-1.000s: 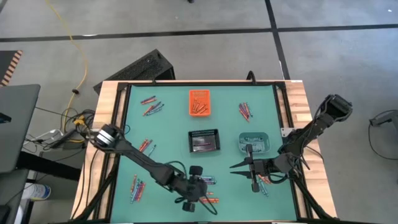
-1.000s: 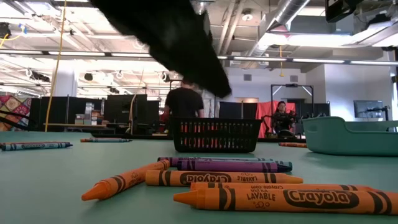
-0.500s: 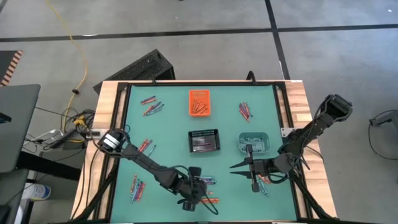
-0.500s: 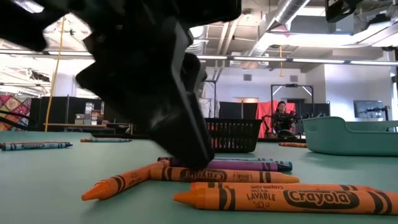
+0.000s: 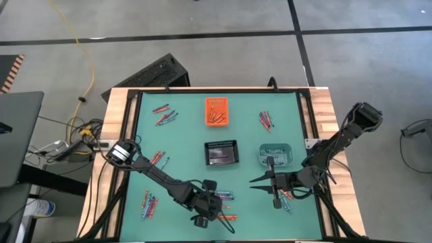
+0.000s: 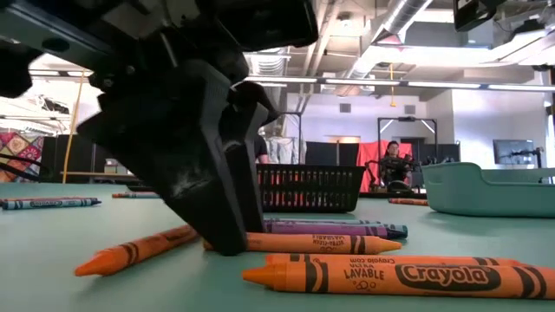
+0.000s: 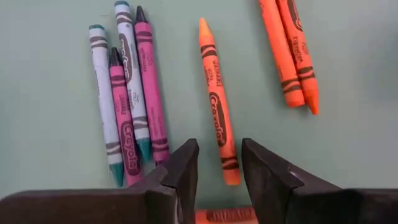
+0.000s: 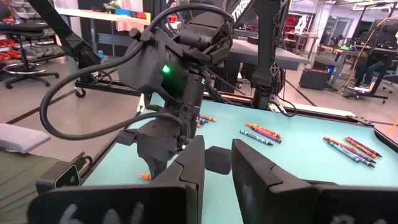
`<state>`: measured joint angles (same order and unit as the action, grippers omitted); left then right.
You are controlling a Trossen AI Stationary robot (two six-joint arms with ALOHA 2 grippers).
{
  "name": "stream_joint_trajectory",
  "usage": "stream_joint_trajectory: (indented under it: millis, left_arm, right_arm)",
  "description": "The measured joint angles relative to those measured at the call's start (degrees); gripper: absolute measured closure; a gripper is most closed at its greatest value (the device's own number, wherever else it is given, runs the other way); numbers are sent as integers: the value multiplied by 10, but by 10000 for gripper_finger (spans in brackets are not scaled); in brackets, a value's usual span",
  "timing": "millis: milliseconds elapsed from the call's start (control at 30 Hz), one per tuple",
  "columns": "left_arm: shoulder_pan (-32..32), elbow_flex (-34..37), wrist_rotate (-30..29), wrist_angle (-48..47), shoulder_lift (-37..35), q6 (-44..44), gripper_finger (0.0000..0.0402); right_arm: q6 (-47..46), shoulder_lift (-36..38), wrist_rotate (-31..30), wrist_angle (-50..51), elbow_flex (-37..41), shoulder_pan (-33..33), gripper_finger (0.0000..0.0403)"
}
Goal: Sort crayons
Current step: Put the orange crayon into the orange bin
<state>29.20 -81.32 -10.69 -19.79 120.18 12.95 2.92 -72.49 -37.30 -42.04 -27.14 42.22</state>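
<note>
High view: sorting partly done. Orange bin point(image 5: 217, 111), black mesh bin point(image 5: 222, 153) and teal bin point(image 5: 275, 154) each hold some crayons; loose crayons point(image 5: 164, 116) lie in clusters around the desk point(image 5: 189, 135). Left gripper point(image 7: 219, 163) is down at the near-edge cluster, jaws spread astride an orange crayon point(image 7: 217, 117), not yet pinching. Right gripper point(image 5: 255, 181) waits near the teal bin, jaws parted, empty. Most crayons left.

Orange crayons point(image 7: 217, 117), magenta and teal crayons point(image 7: 127, 99), green table point(image 7: 348, 149)
</note>
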Motion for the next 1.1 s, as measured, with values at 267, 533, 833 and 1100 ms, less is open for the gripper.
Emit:
stream_joint_trajectory:
  millis: [267,533,833,1100]
  left_arm:
    - [-8,-3,41,-2,14,3,353]
    - [-10,-11,38,-5,10,8,390]
    - [-39,-35,-3,-24,-103,-83,388]
    - [-171,-35,-151,-76,-201,-86,389]
  right_arm:
    - [0,0,0,0,0,0,322]
    - [0,0,0,0,0,0,322]
    - [0,0,0,4,0,0,322]
    - [-10,0,0,6,0,0,322]
